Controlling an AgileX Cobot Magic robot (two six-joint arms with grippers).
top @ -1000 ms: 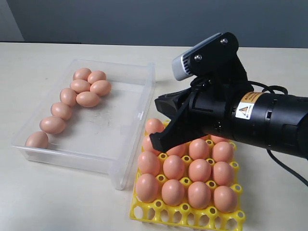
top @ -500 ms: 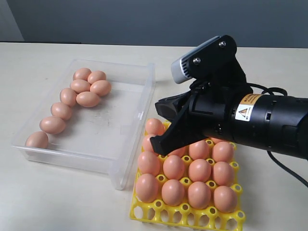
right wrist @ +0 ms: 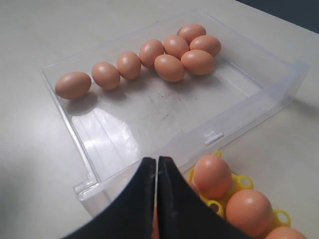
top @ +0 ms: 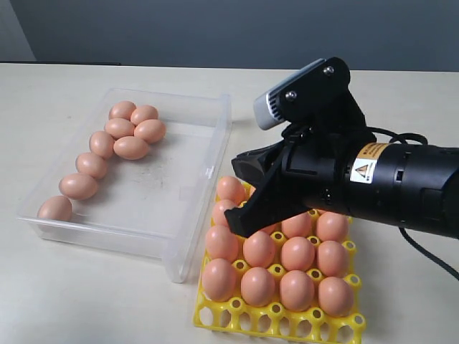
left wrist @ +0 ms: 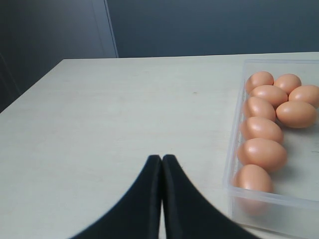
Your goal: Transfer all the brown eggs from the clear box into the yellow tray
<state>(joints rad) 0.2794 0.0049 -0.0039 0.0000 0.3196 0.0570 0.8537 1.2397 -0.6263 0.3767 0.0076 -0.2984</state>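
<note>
Brown eggs [top: 131, 147] are judged smooth and brittle, best clasped gently mid-shell; left fingers [left wrist: 144, 199] and right fingers [right wrist: 142, 199] are closed, empty.

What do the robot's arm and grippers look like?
The right arm is glossy black, with a yellow warning label showing a triangle, a silver-grey camera on a black bracket, and a thin black cable. The left gripper and right gripper are black, smooth and tapered.
</note>
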